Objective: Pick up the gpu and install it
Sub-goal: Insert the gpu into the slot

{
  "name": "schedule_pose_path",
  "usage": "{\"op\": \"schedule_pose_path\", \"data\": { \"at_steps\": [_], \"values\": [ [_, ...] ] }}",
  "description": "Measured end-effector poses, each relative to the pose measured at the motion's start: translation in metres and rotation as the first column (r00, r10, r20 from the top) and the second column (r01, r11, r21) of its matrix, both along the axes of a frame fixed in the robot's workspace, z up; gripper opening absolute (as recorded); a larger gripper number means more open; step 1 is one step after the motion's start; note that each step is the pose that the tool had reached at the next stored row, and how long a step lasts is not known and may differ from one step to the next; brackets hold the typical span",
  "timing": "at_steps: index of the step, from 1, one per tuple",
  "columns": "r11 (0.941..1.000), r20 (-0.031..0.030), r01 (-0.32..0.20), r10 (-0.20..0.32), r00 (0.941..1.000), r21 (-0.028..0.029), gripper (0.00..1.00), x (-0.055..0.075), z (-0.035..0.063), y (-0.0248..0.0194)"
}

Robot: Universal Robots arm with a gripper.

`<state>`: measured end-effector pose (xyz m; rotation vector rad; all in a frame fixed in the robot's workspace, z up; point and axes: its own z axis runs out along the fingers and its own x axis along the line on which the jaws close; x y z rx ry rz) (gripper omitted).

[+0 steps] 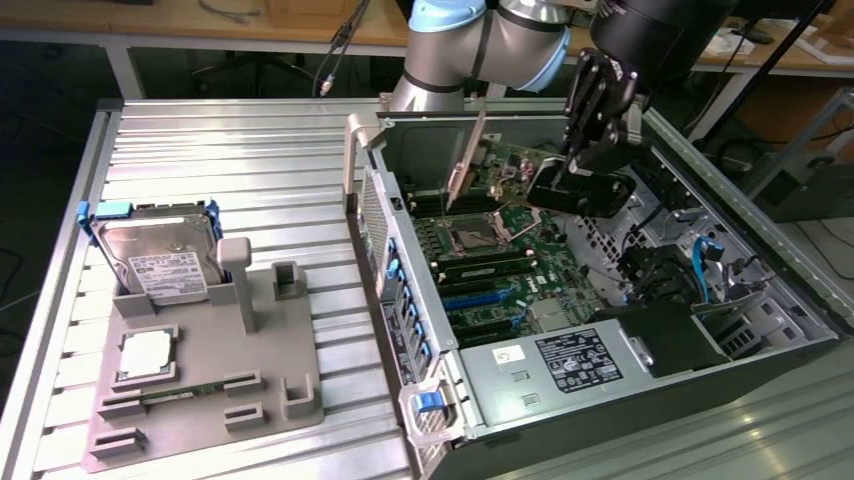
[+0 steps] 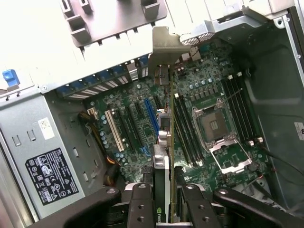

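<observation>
The gpu (image 1: 505,168) hangs on edge above the open computer case, its silver end bracket (image 1: 470,160) toward the case's rear wall. My gripper (image 1: 554,185) is shut on the card's far end. In the wrist view the gpu (image 2: 164,142) runs edge-on away from the camera, clamped between my two black fingers (image 2: 141,202), and its bracket (image 2: 165,45) reaches the case's slot openings. The gripper (image 2: 165,197) holds it over the motherboard (image 2: 133,123), about in line with the blue slot (image 2: 151,114). I cannot tell whether the card touches a slot.
The case holds a motherboard (image 1: 514,275) with an open CPU socket (image 2: 213,126), a white slot (image 2: 113,128) and a power supply (image 1: 561,365). On the exterior view's left, a grey fixture plate (image 1: 200,400) carries a hard drive (image 1: 160,265), a CPU chip (image 1: 144,355) and a RAM stick (image 1: 187,392).
</observation>
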<state>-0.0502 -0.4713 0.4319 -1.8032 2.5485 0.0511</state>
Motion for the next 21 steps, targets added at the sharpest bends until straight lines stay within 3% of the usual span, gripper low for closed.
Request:
{"op": "schedule_pose_path", "data": {
  "at_steps": [10, 13, 15, 21],
  "values": [
    [0.9946, 0.0, -0.104, 0.104, 0.9946, 0.0, 0.27, 0.0, 0.0, 0.0],
    [0.9877, 0.0, -0.156, 0.156, 0.9877, 0.0001, 0.27, 0.0, -0.0001, 0.0],
    [0.9787, 0.0001, -0.205, 0.205, 0.9787, 0.0001, 0.27, 0.0, 0.0, 0.0],
    [0.96, 0.0, -0.28, 0.28, 0.96, 0.0, 0.27, 0.0, 0.0, 0.0]
  ]
}}
